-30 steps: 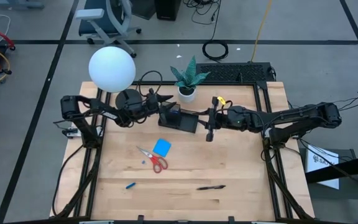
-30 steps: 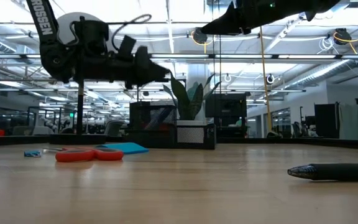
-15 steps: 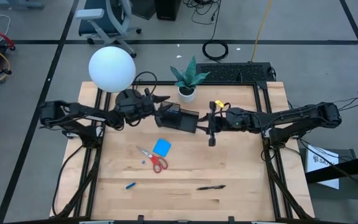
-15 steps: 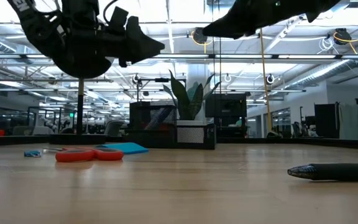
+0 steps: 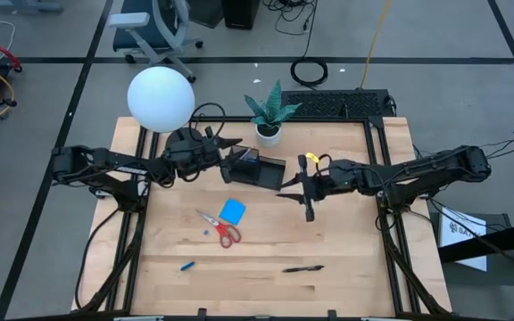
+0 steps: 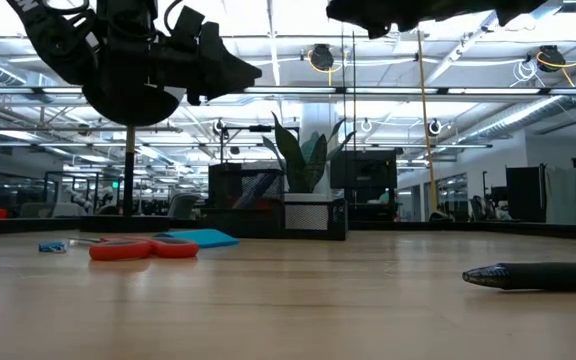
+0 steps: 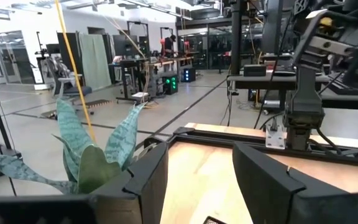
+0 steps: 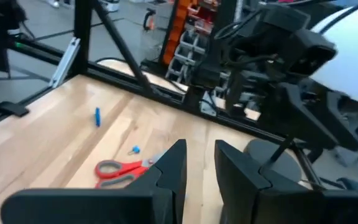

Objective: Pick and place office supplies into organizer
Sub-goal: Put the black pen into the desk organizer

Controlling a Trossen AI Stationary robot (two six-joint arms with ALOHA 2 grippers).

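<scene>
Scissors (image 5: pixel 222 228), blue note pad (image 5: pixel 232 210), black pen (image 5: pixel 303 267) left on desk (image 5: pixel 346 241); organizer (image 5: pixel 259 169) contents not discernible. Left gripper (image 5: pixel 232 144) fingers apart, empty; right gripper (image 5: pixel 294 191) fingers narrowly apart, empty.

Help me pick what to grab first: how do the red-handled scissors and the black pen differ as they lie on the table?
The red-handled scissors lie left of centre, beside the blue note pad; the black pen lies alone nearer the front edge. The scissors have bright red loops and closed blades; the pen is one slim dark stick. The scissors lie diagonally, the pen almost parallel to the front edge. Both lie flat on the wooden table, outside the organizer, untouched by either gripper.
</scene>
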